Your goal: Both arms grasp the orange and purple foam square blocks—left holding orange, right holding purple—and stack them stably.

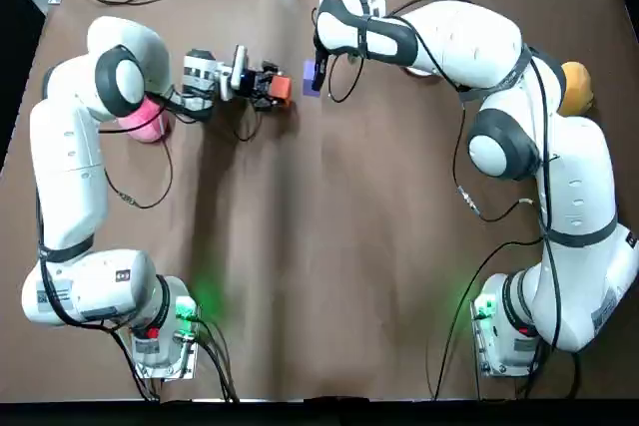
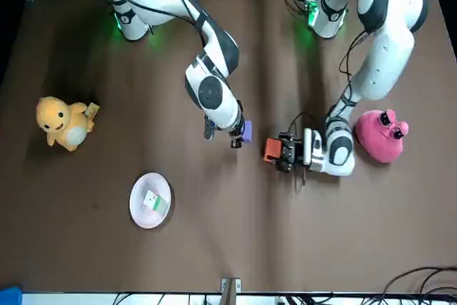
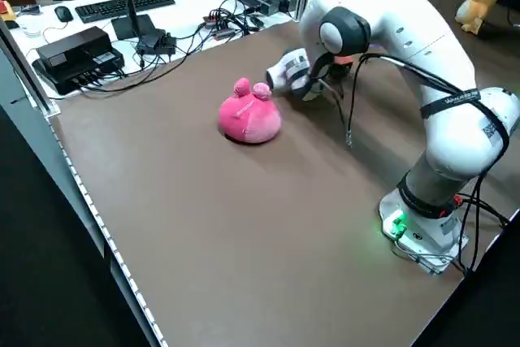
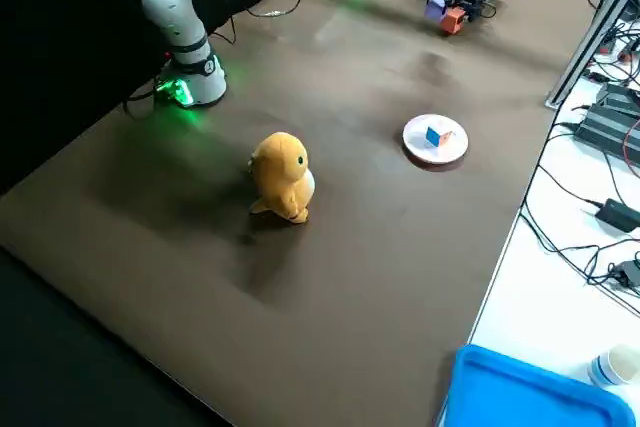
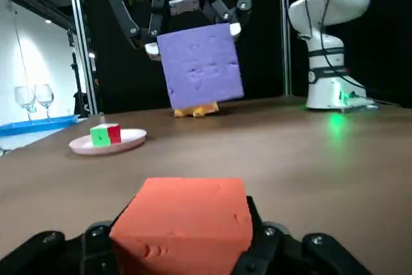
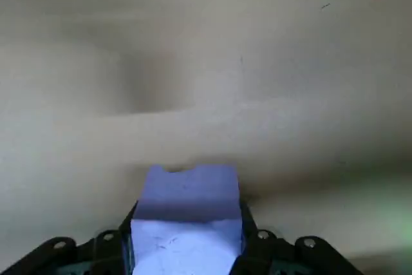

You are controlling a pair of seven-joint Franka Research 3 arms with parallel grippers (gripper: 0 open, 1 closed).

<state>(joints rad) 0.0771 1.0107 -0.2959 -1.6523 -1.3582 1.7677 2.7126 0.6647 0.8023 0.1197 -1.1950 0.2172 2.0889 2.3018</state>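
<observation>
Foam, soft-edged and faintly pitted, is what both arms have hold of. The left claw (image 5: 183, 239) is clenched on the orange block (image 5: 183, 223), a chunky square slab with rounded corners. Its dark fingers press into the block's two sides, and the wrist lies nearly level, low over the brown matte desk (image 1: 329, 246). The right claw (image 6: 187, 243) is clamped on the purple block (image 5: 200, 64), a square with the same dimpled foam skin. From the left wrist camera that block hangs clear of the desk and sits a little tilted in the grip.

Seen from overhead, the two blocks are toward the far middle of the desk. The orange one (image 1: 283, 88) is just beside the purple one (image 1: 311, 79), but a narrow gap keeps them apart (I can't judge how much higher the purple one is).

Off to the robot's left, near the left arm's elbow, sits a rounded pink plush (image 2: 382, 134), domed like a bun with small bumps on top. On the opposite side stands a yellow plush (image 2: 64, 123) with a fuzzy surface, well away from the blocks. Nearer the front edge lies a round white plate (image 2: 137, 208), smooth and glossy, carrying a small cube (image 2: 151, 201) with coloured faces.
</observation>
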